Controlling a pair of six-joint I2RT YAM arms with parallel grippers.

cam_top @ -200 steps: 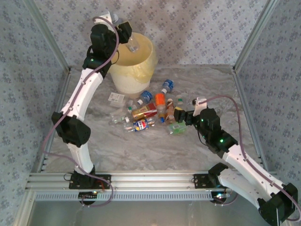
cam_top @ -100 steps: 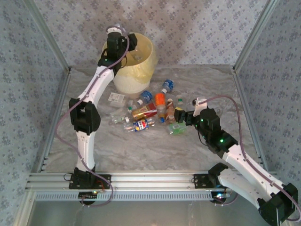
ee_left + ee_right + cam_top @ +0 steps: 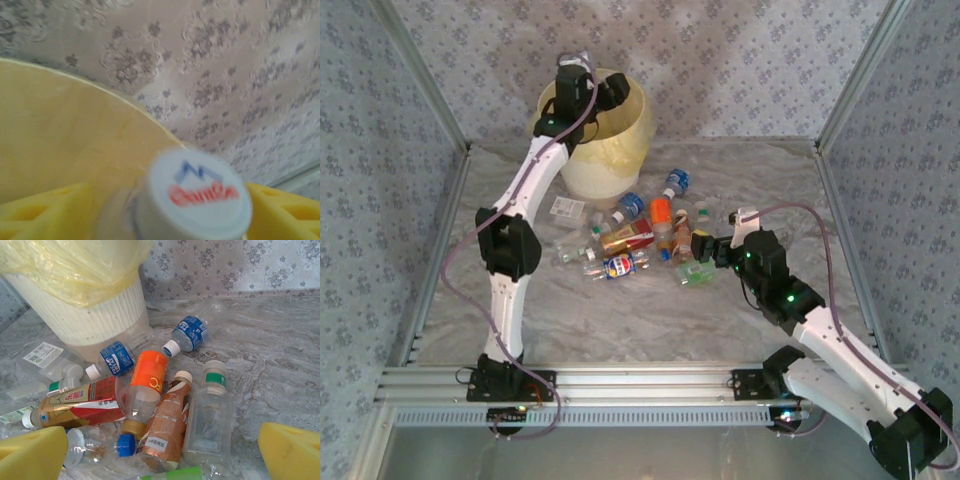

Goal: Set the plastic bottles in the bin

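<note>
Could get messy: if the white-capped bottle [image 3: 195, 200] is let go off-centre, the rim of the bin [image 3: 620, 150] may be clipped and the bottle bounced out. It's seen between the left gripper's [image 3: 600, 95] pads, with the bin just below. Whether it's clamped or loose can't be told, too blurred. The right gripper [image 3: 161, 452] is spread wide, with the remaining bottles [image 3: 150, 385] piled just ahead.

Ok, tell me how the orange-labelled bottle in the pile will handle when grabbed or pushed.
The orange-labelled bottle looks empty, so probably light. It lies on its side against the brown-labelled bottle and red-labelled bottle, so a push would likely roll it and nudge them. Its clear wall may dent when squeezed.
</note>
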